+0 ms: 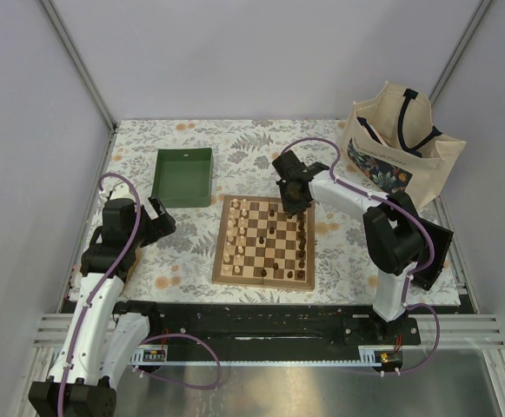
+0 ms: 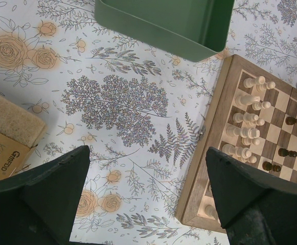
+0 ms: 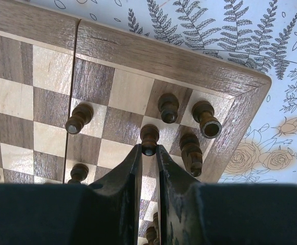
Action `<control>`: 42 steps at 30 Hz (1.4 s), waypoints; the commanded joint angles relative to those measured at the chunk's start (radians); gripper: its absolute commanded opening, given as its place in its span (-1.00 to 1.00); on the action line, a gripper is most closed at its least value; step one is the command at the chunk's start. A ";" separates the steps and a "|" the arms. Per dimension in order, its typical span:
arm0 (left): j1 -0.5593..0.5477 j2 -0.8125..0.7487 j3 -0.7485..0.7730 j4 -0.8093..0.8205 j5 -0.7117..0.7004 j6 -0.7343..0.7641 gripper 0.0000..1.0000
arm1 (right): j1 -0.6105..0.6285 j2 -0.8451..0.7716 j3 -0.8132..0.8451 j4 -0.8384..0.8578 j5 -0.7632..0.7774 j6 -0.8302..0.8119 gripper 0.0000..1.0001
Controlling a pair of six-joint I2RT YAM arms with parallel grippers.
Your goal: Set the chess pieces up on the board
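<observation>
Floral-cloth table (image 1: pixel 182 261) w/ the board (image 1: pixel 263 242) in the middle, green tray (image 1: pixel 183 176) far left of it, tote bag (image 1: pixel 400 143) far right. Cream pieces (image 2: pixel 248 120) crowd the board's left edge, dark pieces (image 1: pixel 302 248) mostly the right. L gripper (image 2: pixel 143 204) hangs over bare cloth left of the board, jaws spread wide, holding nothing. R gripper (image 3: pixel 149 149) is over the board's far right corner, fingers pressed together on the head of one dark pawn-like piece (image 3: pixel 149 133), approx one square in from the corner, w/ neighbours just far and just right of it, touching neither as far as I can tell. Its long axis runs base to head, roughly square to the board, head up toward the wrist cam; can't tell if the base sits on the square or hangs just clear. Step looks like lift-or-place of this piece: move straight along that axis, no sideways drift till the base clears neighbours' heads, pinch high so fingers don't clip the right-hand piece, centre it in its square before letting go
</observation>
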 commanded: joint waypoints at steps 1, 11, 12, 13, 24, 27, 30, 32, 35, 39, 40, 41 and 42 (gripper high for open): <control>0.005 0.004 0.014 0.054 0.014 0.005 0.98 | -0.010 -0.045 -0.011 0.003 0.030 -0.001 -0.60; 0.005 0.005 0.014 0.052 0.015 0.005 0.98 | -0.012 -0.052 -0.030 0.004 0.037 -0.004 -0.62; 0.005 0.005 0.014 0.054 0.015 0.005 0.98 | -0.010 -0.053 -0.031 0.004 0.036 -0.004 -0.62; 0.005 0.005 0.014 0.054 0.017 0.005 0.98 | -0.010 -0.055 -0.033 0.006 0.037 -0.006 -0.62; 0.005 0.005 0.012 0.052 0.012 0.005 0.98 | -0.013 -0.052 -0.033 0.007 0.037 -0.010 -0.60; 0.005 0.005 0.014 0.054 0.012 0.005 0.98 | -0.013 -0.053 -0.031 0.007 0.042 -0.010 -0.59; 0.005 0.005 0.014 0.054 0.014 0.005 0.98 | -0.013 -0.055 -0.030 0.007 0.040 -0.010 -0.59; 0.005 0.005 0.015 0.051 0.014 0.006 0.98 | -0.015 -0.050 -0.027 0.006 0.037 -0.010 -0.59; 0.005 0.005 0.015 0.051 0.014 0.005 0.98 | -0.013 -0.053 -0.025 0.004 0.034 -0.010 -0.57; 0.005 0.004 0.012 0.052 0.012 0.005 0.98 | -0.013 -0.055 -0.025 0.003 0.031 -0.013 -0.51; 0.005 0.002 0.014 0.052 0.012 0.005 0.98 | -0.015 -0.055 -0.025 0.003 0.031 -0.015 -0.46; 0.005 0.004 0.014 0.052 0.012 0.006 0.98 | -0.015 -0.056 -0.024 0.003 0.030 -0.015 -0.41; 0.005 0.002 0.014 0.051 0.014 0.005 0.98 | -0.013 -0.056 -0.021 -0.002 0.030 -0.016 -0.38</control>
